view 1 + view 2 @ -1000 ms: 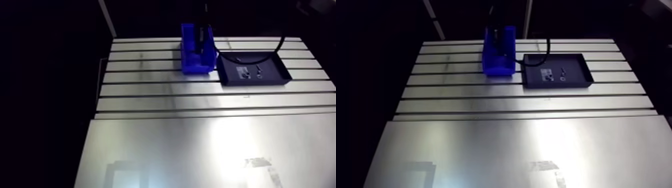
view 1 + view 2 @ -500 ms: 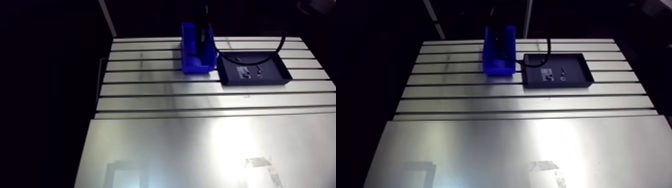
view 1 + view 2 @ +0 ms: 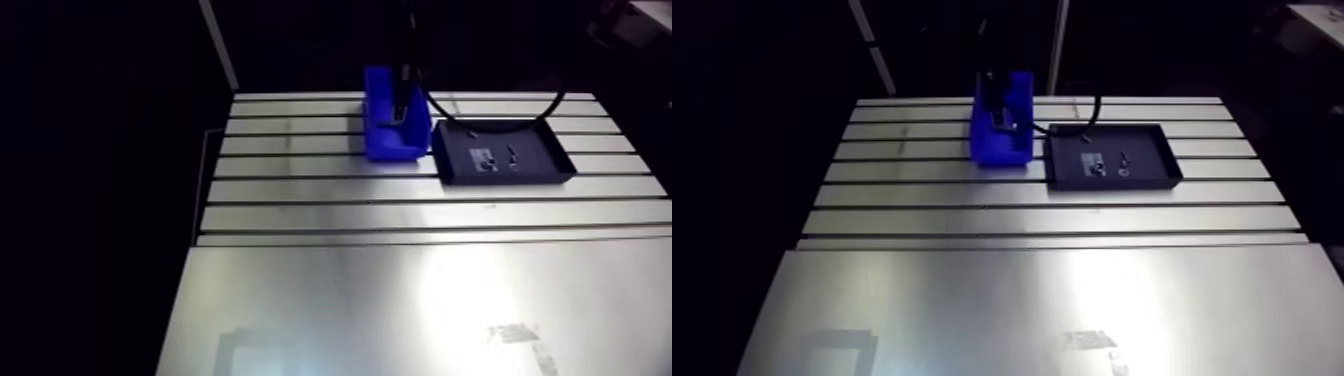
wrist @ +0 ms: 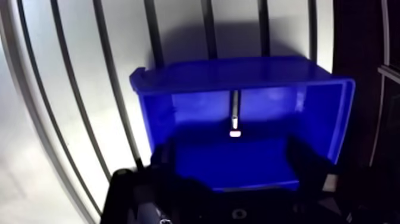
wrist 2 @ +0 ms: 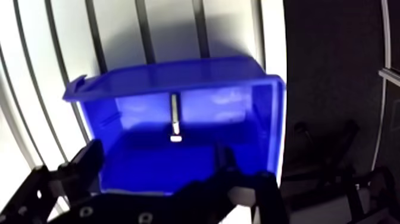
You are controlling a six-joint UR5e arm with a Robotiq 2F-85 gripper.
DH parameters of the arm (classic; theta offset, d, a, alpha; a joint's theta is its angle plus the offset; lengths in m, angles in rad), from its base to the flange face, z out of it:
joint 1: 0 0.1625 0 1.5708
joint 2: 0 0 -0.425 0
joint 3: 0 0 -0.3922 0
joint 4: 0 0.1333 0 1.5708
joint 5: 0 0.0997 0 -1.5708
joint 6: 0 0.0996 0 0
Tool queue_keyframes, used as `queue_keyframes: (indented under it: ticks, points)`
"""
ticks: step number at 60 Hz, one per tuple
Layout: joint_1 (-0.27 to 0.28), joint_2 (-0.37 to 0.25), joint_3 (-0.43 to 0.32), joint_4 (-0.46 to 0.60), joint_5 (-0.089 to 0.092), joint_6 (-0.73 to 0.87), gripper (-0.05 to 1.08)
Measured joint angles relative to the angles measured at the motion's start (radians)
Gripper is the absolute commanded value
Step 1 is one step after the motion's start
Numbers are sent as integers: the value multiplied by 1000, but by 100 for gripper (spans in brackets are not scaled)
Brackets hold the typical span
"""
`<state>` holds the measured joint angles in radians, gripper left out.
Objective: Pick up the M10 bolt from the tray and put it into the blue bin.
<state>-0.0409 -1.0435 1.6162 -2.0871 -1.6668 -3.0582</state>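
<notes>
From where I stand, the slotted table (image 3: 300, 190) lies bare on its left side. Then comes the blue bin (image 3: 393, 138), and the gripper (image 4: 233, 161) hangs right over its open mouth. In the wrist view its two fingers (image 4: 162, 159) are spread wide, one toward each side wall, with nothing pinched between them. The bolt (image 4: 234, 113) is inside the bin, showing lengthwise. I can't tell whether it rests there or is dropping.

Just to the right of the bin sits the black tray (image 3: 550, 165), with a couple of small parts (image 3: 483, 158) left in it.

To my eye the drop is as good as made, and what remains is getting out cleanly. I'd lift straight up with the fingers wide until they clear the rim, and only then swing away, because a sideways pull could catch a wall and drag the bin into the tray.
</notes>
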Motion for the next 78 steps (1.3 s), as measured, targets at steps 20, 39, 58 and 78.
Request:
queue_keyframes:
  ticks: [20, 39, 58, 78]
  points:
    - [1, -87, -7, 56, 7, 31, 1]
    - [1, -176, -46, 170, 38, 178, 1]
    - [1, -247, -103, 272, 75, 502, 1]
    - [-24, -319, -146, 390, 77, 1027, 1]
